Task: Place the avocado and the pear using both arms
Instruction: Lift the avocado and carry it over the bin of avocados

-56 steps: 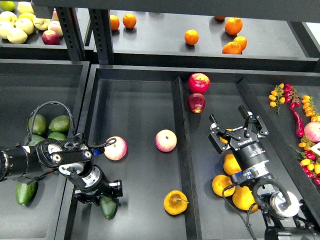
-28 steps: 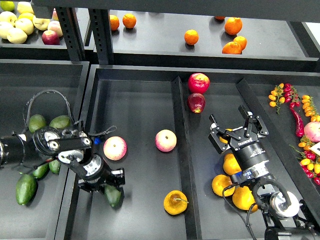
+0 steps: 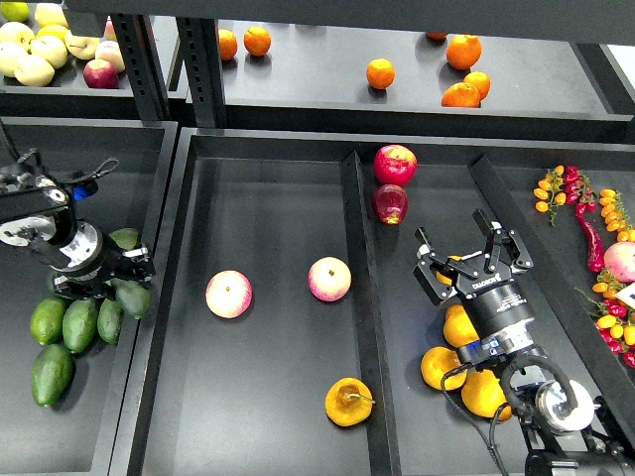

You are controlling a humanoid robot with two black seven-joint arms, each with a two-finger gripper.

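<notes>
Black metal shelving fills the view: an upper shelf point(image 3: 327, 99) strewn with oranges, and below it shallow black trays split by raised dividers. Over the left tray point(image 3: 89, 436) the left gripper point(image 3: 104, 286) hangs above a cluster of green avocados; the dark green, tapered avocado point(image 3: 132, 297) sits right at its tip, but whether the jaws grip it I cannot tell. The squat yellow-orange pear with a thin brown stem point(image 3: 348, 401) lies in the middle tray near its front right corner, apart from two pink-red apples point(image 3: 328, 279). The right gripper point(image 3: 472, 256) hovers with jaws spread wide and empty over loose oranges point(image 3: 443, 366); white lettering on its body is too small to read.
</notes>
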